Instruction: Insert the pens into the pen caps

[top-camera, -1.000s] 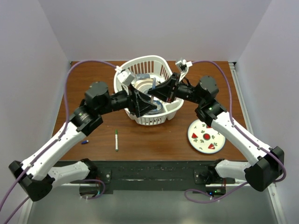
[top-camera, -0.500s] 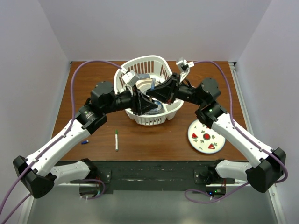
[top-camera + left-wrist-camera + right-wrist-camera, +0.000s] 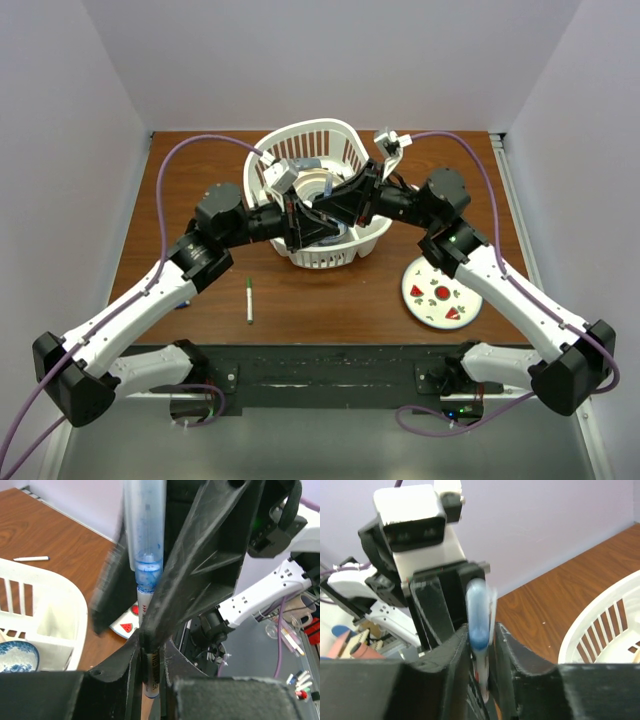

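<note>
Nearest the arm bases, on the brown wooden table [image 3: 330, 300], a slim white pen with a green far end [image 3: 249, 299] lies loose at about 7 o'clock from the white slatted plastic basket [image 3: 320, 125]. Whether it is capped is too small to tell. The round white plate with red strawberry prints [image 3: 428, 272] sits at 4 o'clock. Up over the basket, both tools meet on one white-barrelled marker pen [image 3: 151, 677], standing roughly upright with a translucent blue tubular cap [image 3: 145, 525] over its blue tip. The left gripper [image 3: 151, 652] is pinching the printed lower barrel. The right gripper [image 3: 481, 630] brackets the pen up by the cap's mouth, one finger blurred — gripping or loose, I can't tell. This pen should be feather-light, stiff and slick plastic, so it'll want to swivel in a pinch — hold it mid-barrel, square across, take the cap by its sides, and push straight along the axis till it seats.
</note>
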`<state>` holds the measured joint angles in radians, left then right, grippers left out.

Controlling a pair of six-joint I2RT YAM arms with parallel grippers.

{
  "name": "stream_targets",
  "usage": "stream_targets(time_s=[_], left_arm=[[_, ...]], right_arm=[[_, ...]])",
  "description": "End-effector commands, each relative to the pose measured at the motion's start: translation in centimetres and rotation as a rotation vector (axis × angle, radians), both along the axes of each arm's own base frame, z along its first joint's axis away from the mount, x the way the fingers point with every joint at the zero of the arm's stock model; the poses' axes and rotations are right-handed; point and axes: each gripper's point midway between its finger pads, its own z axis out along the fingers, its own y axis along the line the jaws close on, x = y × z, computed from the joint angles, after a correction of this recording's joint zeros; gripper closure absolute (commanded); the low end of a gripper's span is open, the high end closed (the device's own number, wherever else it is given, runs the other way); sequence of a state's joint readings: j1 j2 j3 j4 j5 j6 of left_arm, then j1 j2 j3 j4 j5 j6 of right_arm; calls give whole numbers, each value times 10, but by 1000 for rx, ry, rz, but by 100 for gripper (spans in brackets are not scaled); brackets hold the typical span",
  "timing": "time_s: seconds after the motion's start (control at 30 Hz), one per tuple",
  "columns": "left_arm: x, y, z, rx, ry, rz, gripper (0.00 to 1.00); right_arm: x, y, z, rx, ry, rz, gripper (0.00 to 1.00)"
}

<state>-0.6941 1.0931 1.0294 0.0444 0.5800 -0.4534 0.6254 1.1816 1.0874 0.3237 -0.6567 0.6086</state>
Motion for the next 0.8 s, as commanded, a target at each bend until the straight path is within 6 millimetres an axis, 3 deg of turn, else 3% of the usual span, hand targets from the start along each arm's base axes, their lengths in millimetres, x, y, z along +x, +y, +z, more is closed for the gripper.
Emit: stream_targets(time_s=[0.0, 0.1, 0.2, 0.57, 0.77], left_arm=[[-15, 1, 12, -41, -55, -57, 100], [-15, 2, 8, -36, -52, -54, 100], [-16, 1, 8, -35, -50, -62, 100], [-19, 1, 2, -31, -55, -77, 100], [-19, 2, -1, -26, -56, -73, 100]], right_arm=[[-1, -8, 41, 48, -77, -62, 51], [-1, -8, 43, 44, -82, -57, 38], [0, -8, 43, 41, -80, -57, 34], [7, -9, 55, 46, -107, -95, 40], [11, -3, 52, 36, -96, -84, 42]])
